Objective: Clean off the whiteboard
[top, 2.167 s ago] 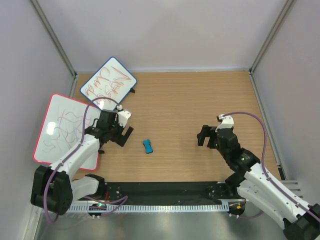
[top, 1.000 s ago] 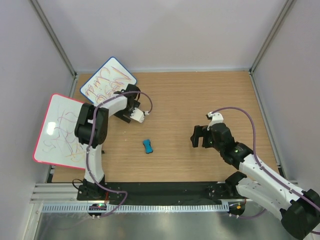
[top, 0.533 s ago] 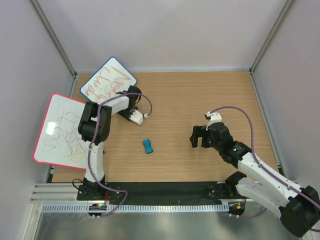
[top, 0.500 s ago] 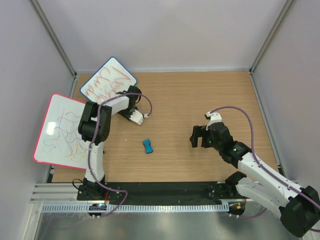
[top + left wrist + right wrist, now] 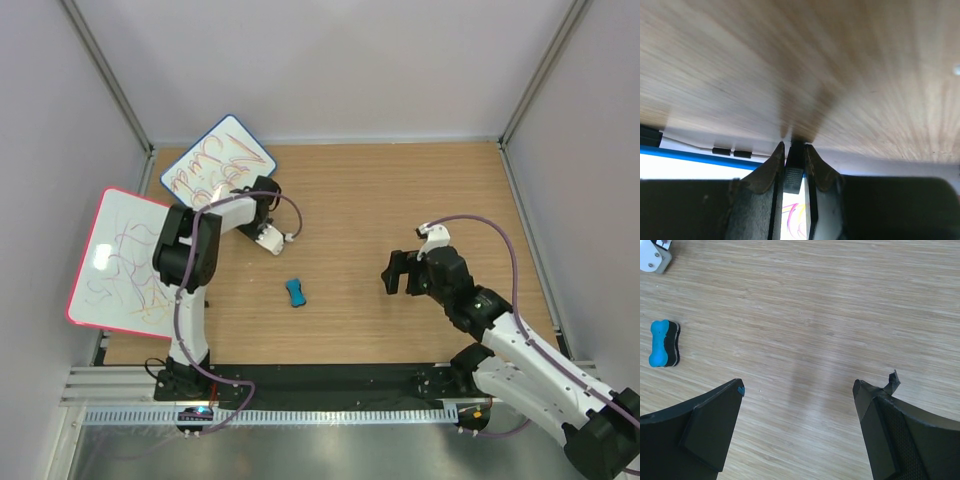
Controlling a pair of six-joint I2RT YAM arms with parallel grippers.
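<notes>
The whiteboard [image 5: 215, 155] sits at about 10 o'clock on the table [image 5: 400, 200], turned diamond-wise. Its far corner shows against the back wall, so it may be tipped up, though that cannot be told for sure. Red and purple scribbles cover its face.

It looks like a thin, stiff panel and is probably light. The white face is glossy and likely slick, and the dark blue frame is rounded plastic. On smooth wood grain it would probably skate under a rubbing stroke, so it wants pinning. The frame edge or a foot is the place to hold it, clear of the writing.

The left gripper [image 5: 794, 147] is there, at the board's 4 o'clock edge. Its fingers are pinched nearly together on a thin dark piece, seemingly a black foot or the rim, with the scribbled face just below them in the wrist view.

The right gripper [image 5: 799, 387] hangs over bare wood at about 4 o'clock with its fingers spread wide, holding nothing.

The eraser [image 5: 663, 344] lies near the table's middle, at 9 o'clock from that gripper. It is small and bone-shaped, a blue top on a black pad that looks soft. The narrow waist seems the natural grip.

A larger pink board [image 5: 125, 260] lies at 9 o'clock.
</notes>
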